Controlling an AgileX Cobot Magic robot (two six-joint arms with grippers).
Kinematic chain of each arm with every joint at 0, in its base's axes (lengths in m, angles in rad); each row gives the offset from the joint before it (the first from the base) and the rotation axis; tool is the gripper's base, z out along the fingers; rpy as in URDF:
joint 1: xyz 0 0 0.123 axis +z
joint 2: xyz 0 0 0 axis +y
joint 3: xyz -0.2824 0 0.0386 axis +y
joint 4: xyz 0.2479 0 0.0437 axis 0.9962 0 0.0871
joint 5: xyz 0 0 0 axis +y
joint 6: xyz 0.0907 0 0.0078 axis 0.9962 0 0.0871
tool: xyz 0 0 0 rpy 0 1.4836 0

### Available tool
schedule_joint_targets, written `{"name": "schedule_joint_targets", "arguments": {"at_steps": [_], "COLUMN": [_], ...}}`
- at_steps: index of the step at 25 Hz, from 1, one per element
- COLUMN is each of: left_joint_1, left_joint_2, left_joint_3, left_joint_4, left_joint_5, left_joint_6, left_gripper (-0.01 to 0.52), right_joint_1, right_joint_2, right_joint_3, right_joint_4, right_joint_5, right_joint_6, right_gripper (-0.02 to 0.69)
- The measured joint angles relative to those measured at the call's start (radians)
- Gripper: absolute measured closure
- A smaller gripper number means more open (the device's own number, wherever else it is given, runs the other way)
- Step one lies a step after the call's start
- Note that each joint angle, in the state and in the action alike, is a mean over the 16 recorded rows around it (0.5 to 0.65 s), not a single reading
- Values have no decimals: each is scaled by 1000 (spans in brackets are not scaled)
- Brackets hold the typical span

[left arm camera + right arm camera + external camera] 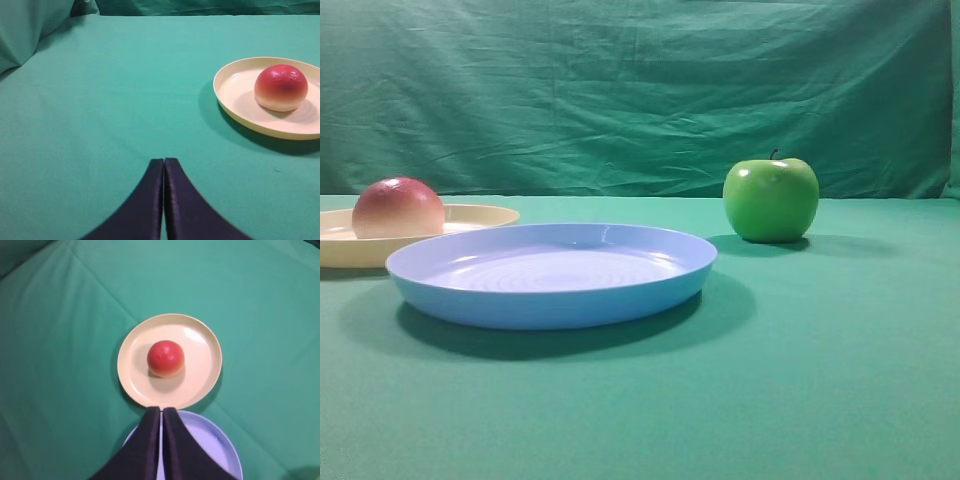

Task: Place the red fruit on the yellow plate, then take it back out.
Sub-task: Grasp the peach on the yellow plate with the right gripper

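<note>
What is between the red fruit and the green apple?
The blue plate lies between the red fruit and the green apple, nearer the camera. The exterior high view shows this; the plate holds nothing.

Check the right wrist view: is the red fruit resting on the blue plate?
No. The red fruit sits near the middle of the yellow plate; the blue plate beside it holds nothing visible.

Even, fairly bright light falls from above. The blue plate (550, 275) casts a soft shadow on the bench (820, 380); the green apple (771, 198) carries small white glare spots. The exterior view is slightly soft and grainy. In the wrist views the near grippers blur.
</note>
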Motion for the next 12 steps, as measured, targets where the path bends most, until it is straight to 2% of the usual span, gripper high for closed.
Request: {"name": "schedule_joint_targets", "arguments": {"at_steps": [12], "left_joint_1": [0], "left_joint_2": [0], "left_joint_3": [0], "left_joint_4": [0], "left_joint_5": [0], "left_joint_6": [0], "left_gripper": [514], "right_joint_1": [-18], "right_joint_2": [-271], "right_joint_3": [91], "right_joint_4": [-197], "right_joint_5": [89], "right_joint_6": [173], "right_gripper": [665]}}
